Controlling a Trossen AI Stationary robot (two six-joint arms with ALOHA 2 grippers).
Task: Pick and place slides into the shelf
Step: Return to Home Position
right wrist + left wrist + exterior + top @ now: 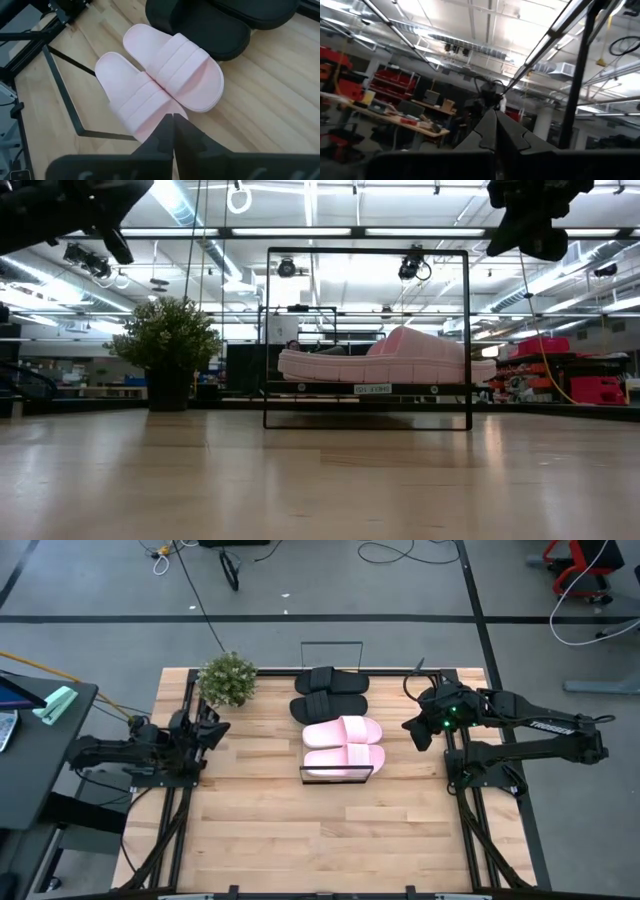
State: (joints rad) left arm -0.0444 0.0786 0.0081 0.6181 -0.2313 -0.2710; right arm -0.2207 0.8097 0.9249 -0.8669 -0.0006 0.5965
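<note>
Four in all — pink slides (343, 743) near, black slides (330, 695) far — lie on the shelf (320, 389); judge them light, soft and bendable; you would pinch the wide strap. Right gripper (415, 730) hovers just right of the shelf, fingers together, empty; left gripper (212, 725) waits at the table's left, likewise closed.

**Foam, wire and plank**

The pale pink slides (165, 85) look like soft moulded foam, matt and smooth, with shallow ribs pressed across each strap. The black slides (210, 25) have the same dull, smooth skin. The shelf (420, 389) has a thin black wire frame (metal, by its look). The tabletop (300, 830) is pale jointed wood with a satin finish. The right gripper (173, 116) is matt dark plastic.
</note>
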